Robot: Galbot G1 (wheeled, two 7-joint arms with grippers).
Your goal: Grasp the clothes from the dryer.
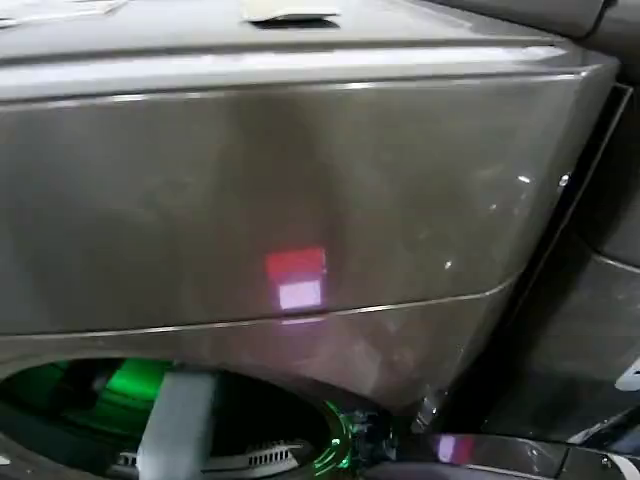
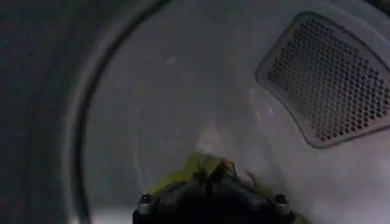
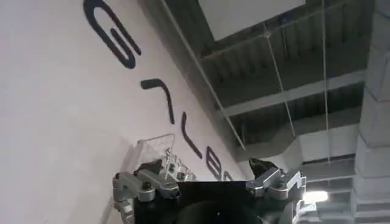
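The clothes (image 2: 204, 165), a small yellow-green fabric piece, sit inside the dryer (image 1: 300, 200) drum, bunched directly at the tip of the left gripper (image 2: 213, 182). In the left wrist view the fabric rises just beyond the dark gripper body and spreads to either side of its centre line, in contact with the fingers; the jaws appear drawn in narrow around the fabric, pinching it. Beyond the clothes lies the pale drum wall (image 2: 183, 91), and farther still, on the drum's rear face, a perforated vent panel (image 2: 332, 79). The dark porthole rim (image 2: 76, 122) curves round one side of the drum.

In the head view the left arm (image 1: 178, 425) reaches into the round porthole (image 1: 150, 400) at the foot of the dryer's bronze-grey front. Above the porthole a small red-pink light (image 1: 296, 277) glows on the front panel, and a pale flat object (image 1: 290, 10) rests on the dryer's top.

The right gripper (image 3: 210, 182) is held away from the dryer, pointing up toward a white wall with dark lettering (image 3: 152, 91) and ceiling ducts (image 3: 292, 91); its jaws stand wide apart, holding nothing.
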